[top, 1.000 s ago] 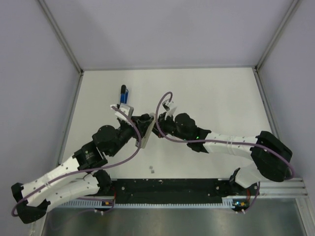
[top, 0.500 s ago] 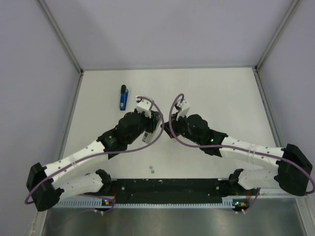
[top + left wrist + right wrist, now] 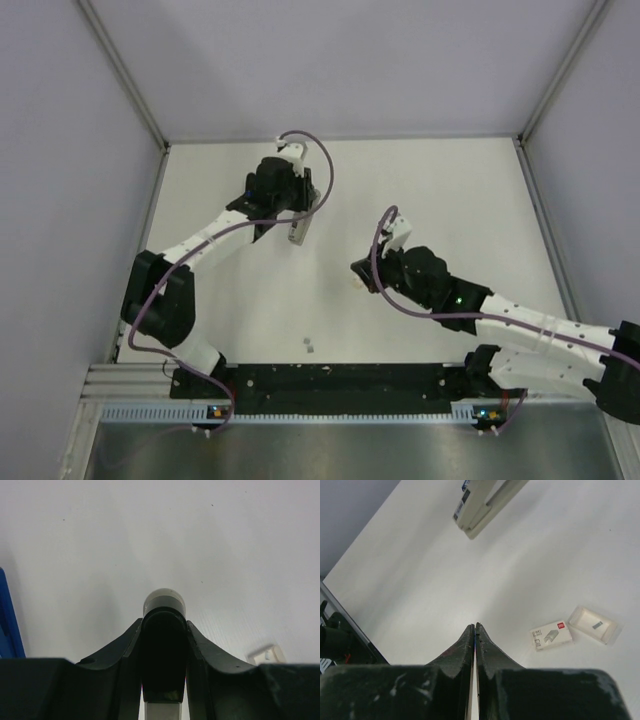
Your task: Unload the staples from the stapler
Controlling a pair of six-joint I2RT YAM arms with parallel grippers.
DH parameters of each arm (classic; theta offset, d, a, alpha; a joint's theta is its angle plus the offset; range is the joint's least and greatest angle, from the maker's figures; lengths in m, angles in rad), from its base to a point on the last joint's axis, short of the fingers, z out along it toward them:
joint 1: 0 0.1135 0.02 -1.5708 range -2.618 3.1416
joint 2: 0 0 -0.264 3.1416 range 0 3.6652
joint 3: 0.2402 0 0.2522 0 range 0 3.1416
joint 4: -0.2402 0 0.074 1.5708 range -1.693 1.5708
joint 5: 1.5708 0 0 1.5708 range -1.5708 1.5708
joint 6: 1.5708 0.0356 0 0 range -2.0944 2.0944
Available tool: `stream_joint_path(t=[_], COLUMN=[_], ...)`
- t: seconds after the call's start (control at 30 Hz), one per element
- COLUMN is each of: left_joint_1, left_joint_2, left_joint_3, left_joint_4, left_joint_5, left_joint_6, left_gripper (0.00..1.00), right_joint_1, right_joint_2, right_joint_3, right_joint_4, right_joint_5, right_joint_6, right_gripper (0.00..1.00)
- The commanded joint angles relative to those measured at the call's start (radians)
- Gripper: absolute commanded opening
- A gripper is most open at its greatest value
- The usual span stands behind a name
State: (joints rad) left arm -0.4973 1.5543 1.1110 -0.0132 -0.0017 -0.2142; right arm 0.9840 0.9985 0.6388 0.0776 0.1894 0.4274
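Firstly, the left gripper is closed around a dark piece with a rounded end and a pale cap. Its two fingers press on both sides of it, and what this piece is, one cannot tell. Just beside this gripper, at the left border of the left wrist view, a part of the bright blue body of the stapler shows low by the white table. From above, the stapler is hidden under the left arm, which reaches to the far left part of the table. On the other side of the gripper a small whitish block lies on the table, apart from the fingers.

The right gripper hangs over the middle of the table with its jaws pressed together, tip to tip, well apart from the left gripper. On the table near it lie a small white box with a red mark and, just beside that, a clear plastic case. Neither touches the gripper. Whether the whitish block is one of these two cannot be told.
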Motion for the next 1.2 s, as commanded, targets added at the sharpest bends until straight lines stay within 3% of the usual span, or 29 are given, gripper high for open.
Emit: stream_joint_path(t=[0.0, 0.17, 0.47, 0.63, 0.83, 0.97, 1.07, 1.17], left_joint_1=[0.084, 0.163, 0.266, 0.270, 0.270, 0.272, 0.272, 0.272], left_joint_2=[0.096, 0.234, 0.404, 0.501, 0.550, 0.567, 0.567, 0.578], left_joint_3=[0.177, 0.337, 0.469, 0.565, 0.566, 0.589, 0.596, 0.616], left_joint_4=[0.018, -0.097, -0.148, -0.218, -0.202, -0.208, -0.214, -0.243], left_joint_5=[0.081, 0.072, 0.039, 0.029, 0.011, 0.020, 0.029, 0.023], left_joint_6=[-0.004, 0.024, 0.079, 0.104, 0.090, 0.065, 0.058, 0.065], left_gripper=[0.00, 0.00, 0.00, 0.00, 0.00, 0.09, 0.24, 0.28], right_joint_1=[-0.007, -0.007, -0.007, -0.007, -0.007, -0.007, -0.007, -0.007], right_joint_2=[-0.047, -0.087, -0.178, -0.208, -0.232, -0.232, -0.235, -0.235], right_joint_3=[-0.018, -0.050, -0.109, -0.129, -0.151, -0.156, -0.159, -0.162], right_joint_4=[-0.033, -0.052, -0.058, -0.062, -0.064, -0.068, -0.075, -0.075], right_joint_5=[0.005, -0.008, -0.082, -0.087, -0.099, -0.116, -0.120, -0.120], right_joint_6=[-0.004, 0.008, 0.025, 0.028, 0.033, 0.036, 0.037, 0.036], right_gripper=[0.02, 0.02, 0.06, 0.08, 0.09, 0.10, 0.12, 0.16])
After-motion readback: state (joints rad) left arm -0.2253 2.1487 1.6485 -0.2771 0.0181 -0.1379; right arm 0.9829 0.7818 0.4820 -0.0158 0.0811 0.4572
